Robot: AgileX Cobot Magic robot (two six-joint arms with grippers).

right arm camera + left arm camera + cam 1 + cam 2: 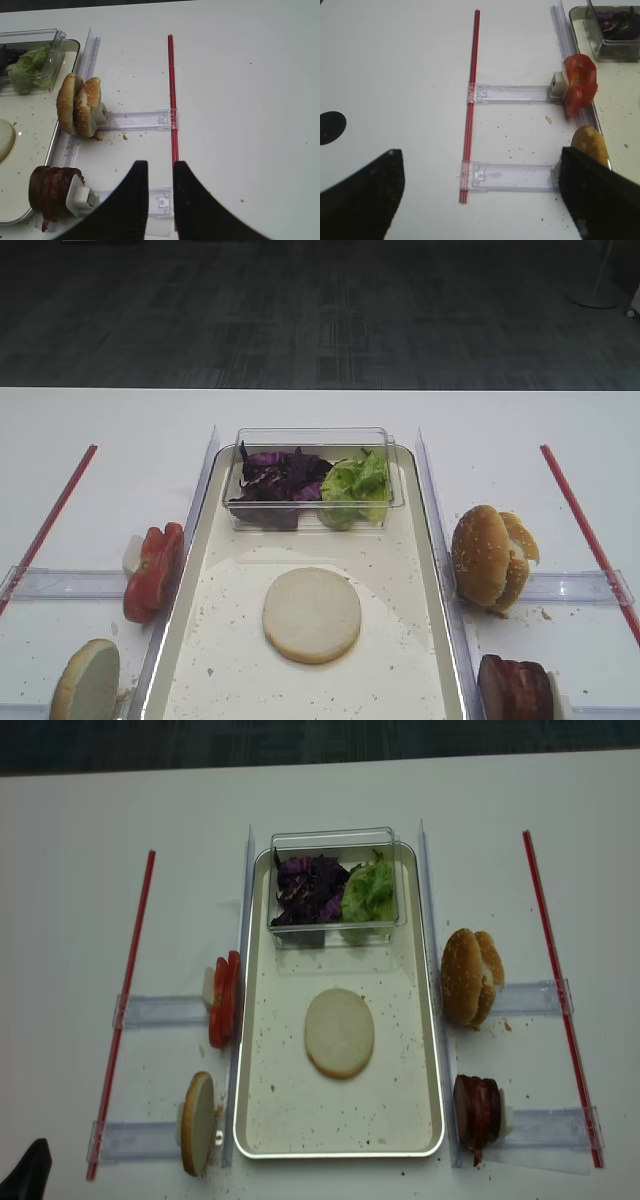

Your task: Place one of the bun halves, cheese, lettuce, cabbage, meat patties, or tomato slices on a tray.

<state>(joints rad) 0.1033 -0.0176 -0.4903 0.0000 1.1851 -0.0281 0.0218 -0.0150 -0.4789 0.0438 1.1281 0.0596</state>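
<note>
On tray point(262, 1120), bun half point(339, 1032), end effectors apart

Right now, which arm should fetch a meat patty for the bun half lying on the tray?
Probably the right. The meat patties stand just beside the right gripper, on the tray's right side; the left gripper hangs over the far side, near the tomato slices.

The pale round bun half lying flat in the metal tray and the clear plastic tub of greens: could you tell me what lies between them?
Nothing but bare, crumb-speckled tray floor separates the bun half from the tub; the exterior high view shows it.
</note>
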